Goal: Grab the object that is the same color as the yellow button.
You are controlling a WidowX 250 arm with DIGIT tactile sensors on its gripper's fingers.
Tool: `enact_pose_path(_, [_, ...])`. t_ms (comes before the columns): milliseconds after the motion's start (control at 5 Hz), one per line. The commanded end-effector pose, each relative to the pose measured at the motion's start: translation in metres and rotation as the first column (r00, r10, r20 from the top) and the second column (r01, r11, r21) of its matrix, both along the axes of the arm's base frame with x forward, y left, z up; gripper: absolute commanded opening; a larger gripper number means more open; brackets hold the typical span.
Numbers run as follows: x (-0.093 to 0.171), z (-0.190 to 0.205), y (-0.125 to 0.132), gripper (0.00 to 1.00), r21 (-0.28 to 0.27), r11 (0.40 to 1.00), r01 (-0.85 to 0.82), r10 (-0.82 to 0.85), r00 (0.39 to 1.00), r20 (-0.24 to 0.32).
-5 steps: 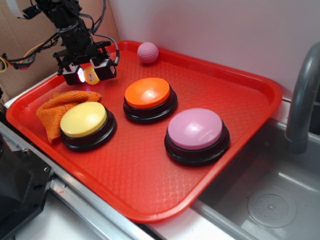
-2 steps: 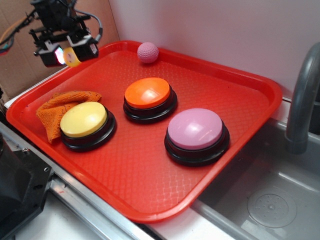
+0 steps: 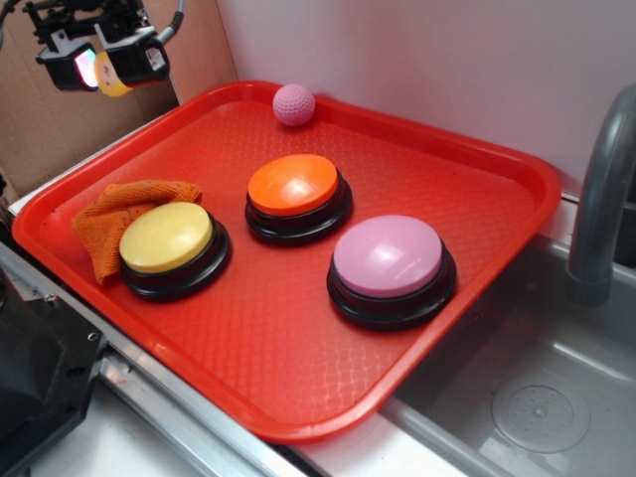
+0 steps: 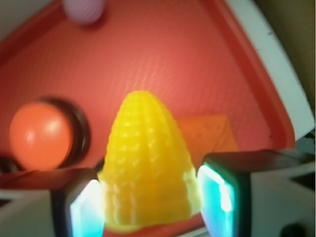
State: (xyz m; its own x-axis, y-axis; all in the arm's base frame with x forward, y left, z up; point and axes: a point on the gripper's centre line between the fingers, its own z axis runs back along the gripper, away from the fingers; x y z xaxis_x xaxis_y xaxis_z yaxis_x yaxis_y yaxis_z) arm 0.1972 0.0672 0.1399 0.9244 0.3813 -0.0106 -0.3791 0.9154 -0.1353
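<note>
the gripper hangs high at about ten o'clock of the red plastic tray, out past its rim, with the small ribbed yellow toy corn cob clenched between its fingers. in the wrist view the cob's tapered tip points away from the camera and its thicker part is pinched on both sides, so the grab looks done.

the cob reads as a light, stiff moulded piece. its ribbed kernels give some bite, but the taper could let it squirt out if squeezed near the tip; the thick middle looks the safest hold.

down on the tray, the pale yellow dome button on a black base sits at eight o'clock, touching the crumpled orange cloth.
</note>
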Motion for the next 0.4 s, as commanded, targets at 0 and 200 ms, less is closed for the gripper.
enact_pose_path(0, [0.0021, 0.0266, -0.0314, 0.0, 0.043, 0.965, 0.258, -0.26, 0.964, 0.056])
enact_pose_path(200, [0.0019, 0.0278, -0.0339, 0.0, 0.062, 0.96, 0.274, -0.278, 0.959, 0.056])
